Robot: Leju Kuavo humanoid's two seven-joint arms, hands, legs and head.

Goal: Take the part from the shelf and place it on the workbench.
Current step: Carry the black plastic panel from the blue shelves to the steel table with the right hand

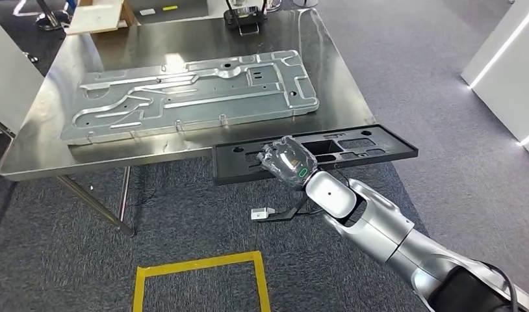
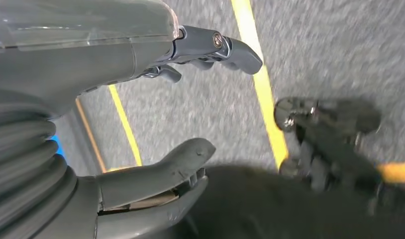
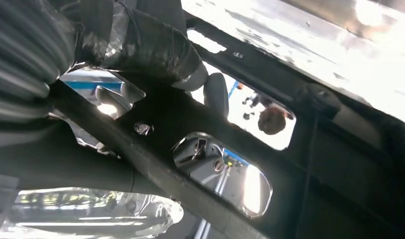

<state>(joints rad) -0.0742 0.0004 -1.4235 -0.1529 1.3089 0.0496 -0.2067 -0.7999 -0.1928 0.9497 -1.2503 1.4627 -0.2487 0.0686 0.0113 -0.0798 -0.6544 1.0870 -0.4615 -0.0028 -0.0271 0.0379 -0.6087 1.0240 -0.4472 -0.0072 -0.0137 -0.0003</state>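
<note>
Black part (image 1: 353, 146): one long slotted plastic frame, which we hold in our right hand (image 1: 284, 162), fingers wrapped through its openings; it hangs level just off the near edge of the workbench (image 1: 41, 140), touching nothing else as far as we can tell. We judge the pick-up done and the carry nearly over; setting down and letting go remain. Our left hand (image 2: 155, 109) hangs over grey carpet with yellow lines, fingers spread, holding nothing.

Nearest the workbench on the floor: one yellow taped square (image 1: 200, 279). On the workbench: one large grey metal panel (image 1: 190, 94). Beyond the panel, at the far edge: one black clip-like fixture (image 1: 247, 23).
</note>
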